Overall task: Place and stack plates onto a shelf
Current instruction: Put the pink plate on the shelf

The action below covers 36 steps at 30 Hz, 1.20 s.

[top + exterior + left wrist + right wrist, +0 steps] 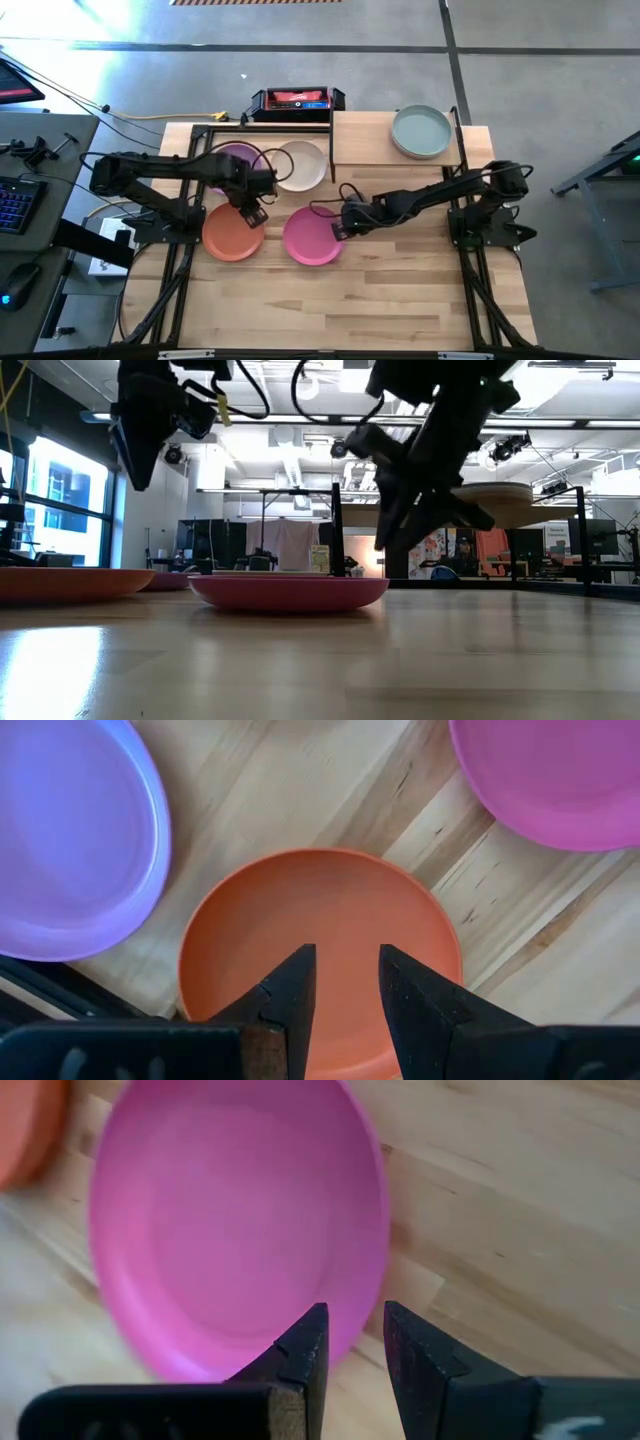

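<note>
Pink plate [288,591] sits closest in the low view, low centre of the frame, flat on the worktop [400,300]. From above it lies just below the middle of the frame [313,237], with the orange plate [233,232] to its left, the two near but apart. Higher up, left of centre, the purple plate [232,162] and the cream-white plate [301,165] lie side by side, their rims a little apart.

At the upper right of the high view the shelf [360,138] stands with a pale teal plate [421,131] on its right half; whether more plates lie under it cannot be told. A red-and-black box [297,100] lies just above the shelf's left end.

Right pincer [340,224] hangs at the pink plate's right rim. In its wrist view [352,1342] the fingers [301,1348] stand a little apart, one over the plate's inside and one outside the rim, holding nothing.

Left pincer [251,213] hovers above the orange plate's upper right rim. Its wrist view [346,980] shows the fingers [292,985] slightly apart over the orange plate [320,935], clear of it and empty.
</note>
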### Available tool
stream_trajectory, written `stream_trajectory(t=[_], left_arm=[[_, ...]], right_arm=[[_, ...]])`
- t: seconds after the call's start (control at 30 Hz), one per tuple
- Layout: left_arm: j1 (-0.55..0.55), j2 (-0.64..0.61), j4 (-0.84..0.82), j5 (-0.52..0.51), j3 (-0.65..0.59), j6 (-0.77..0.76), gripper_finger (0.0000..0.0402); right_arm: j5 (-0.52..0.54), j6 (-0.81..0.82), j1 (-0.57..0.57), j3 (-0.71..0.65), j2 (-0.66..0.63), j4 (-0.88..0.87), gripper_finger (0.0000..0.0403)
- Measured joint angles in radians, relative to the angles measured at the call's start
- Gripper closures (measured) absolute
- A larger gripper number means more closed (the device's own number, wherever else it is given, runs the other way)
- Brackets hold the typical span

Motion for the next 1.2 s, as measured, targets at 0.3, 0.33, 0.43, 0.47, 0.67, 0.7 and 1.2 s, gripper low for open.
stream_trajectory(t=[0.3, 0.33, 0.43, 0.47, 0.67, 0.7, 1.2], left_arm=[[-0.002, 0.0, 0.002, -0.003, 0.0, -0.005, 0.0303], [-0.002, 0.0, 0.002, -0.003, 0.0, -0.005, 0.0303], [-0.002, 0.0, 0.006, -0.003, 0.0, -0.006, 0.0303], [-0.002, 0.0, 0.007, -0.003, 0.0, -0.008, 0.0303], [-0.002, 0.0, 0.026, -0.003, 0.001, -0.01, 0.0303], [-0.002, 0.0, 0.03, -0.003, 0.0, -0.01, 0.0303], [-0.002, 0.0, 0.075, -0.002, 0.001, -0.01, 0.0303]], right_arm=[[0.013, -0.021, -0.003, 0.0, 0.057, 0.004, 0.0325], [0.013, -0.026, -0.004, 0.0, 0.063, 0.01, 0.0325], [0.013, -0.026, -0.004, 0.0, 0.079, 0.016, 0.0325], [0.012, -0.026, -0.004, 0.0, 0.084, 0.022, 0.0325], [0.008, -0.026, -0.004, 0.0, 0.091, 0.028, 0.0325], [0.008, -0.026, -0.004, 0.0, 0.091, 0.031, 0.0325], [0.023, -0.01, -0.016, 0.0, 0.103, 0.06, 0.0325]])
